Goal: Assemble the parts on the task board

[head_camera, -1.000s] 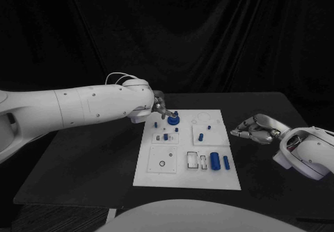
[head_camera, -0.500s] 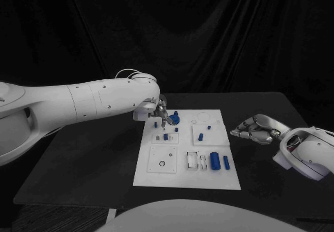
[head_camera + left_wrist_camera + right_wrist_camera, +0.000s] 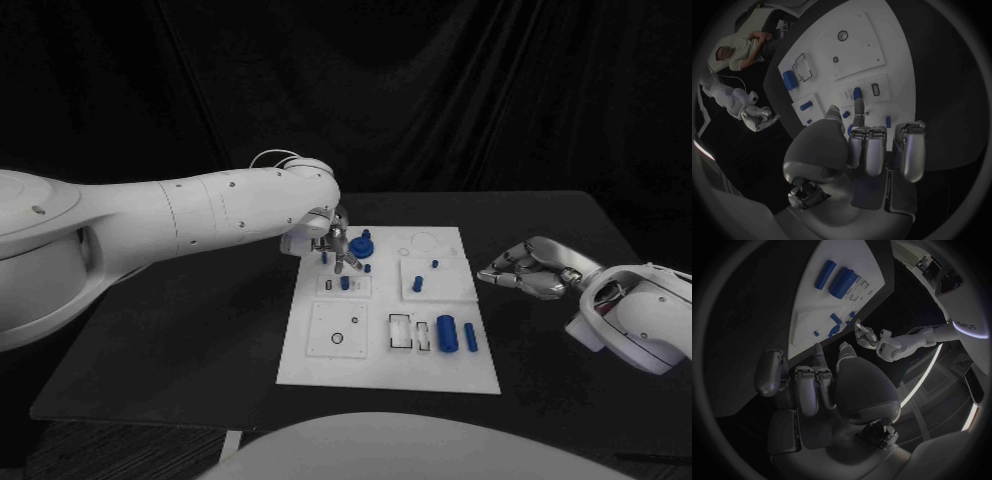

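Faintly, "nexus" lettering on robot's body

The far-left corner of the task board (image 3: 433,375) is hidden by the left hand (image 3: 335,245). Whether its fingertips (image 3: 858,106) touch a part cannot be resolved

Black table (image 3: 188,330), dark backdrop (image 3: 433,90)

There is one white board (image 3: 389,360) on one black table (image 3: 188,330). Two robot hands are here, the left hand (image 3: 330,243) over the board and the right hand (image 3: 522,268) beside it. I can count about eight small blue parts (image 3: 447,331) on the board, though some are too tiny to be sure.
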